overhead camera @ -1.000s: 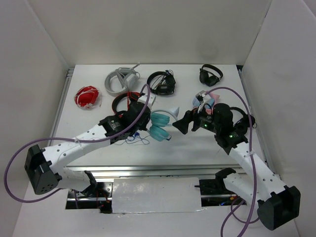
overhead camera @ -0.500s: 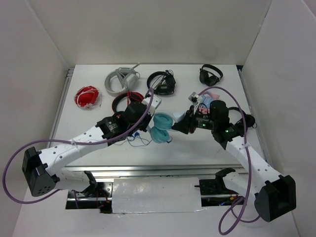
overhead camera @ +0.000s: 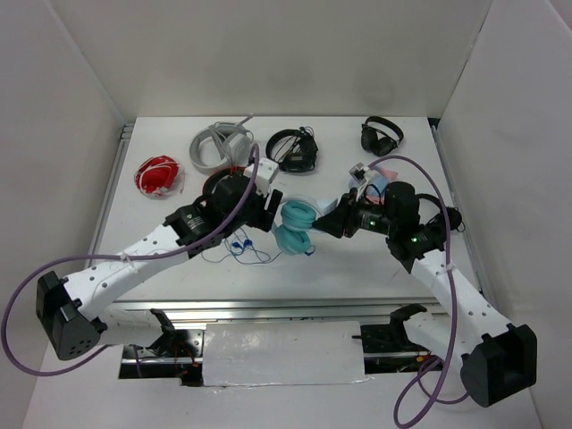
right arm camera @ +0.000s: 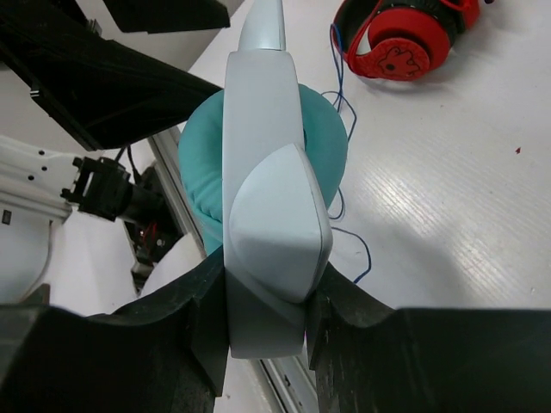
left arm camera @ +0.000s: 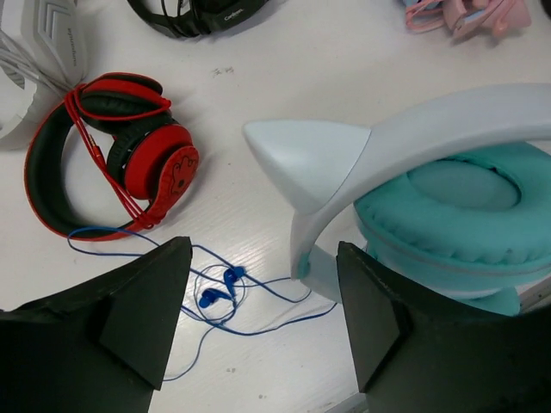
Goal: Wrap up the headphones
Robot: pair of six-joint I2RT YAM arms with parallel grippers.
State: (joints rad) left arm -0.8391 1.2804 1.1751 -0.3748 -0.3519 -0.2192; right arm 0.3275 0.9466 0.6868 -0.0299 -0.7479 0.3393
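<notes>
Bright, even overhead light; soft shadows beneath the headphones; little blur.

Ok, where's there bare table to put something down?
Bare: the near strip between the teal headphones and the right arm, and the back gap between the black headphones and the smaller black pair. Crowded: the back left, and by the left arm, where the blue cable and red-and-black headphones lie.

Table: we see a white tabletop, lightly grained.
Walls: we see a white back wall, left wall and right wall.
Front edge: we see a metal rail.
</notes>
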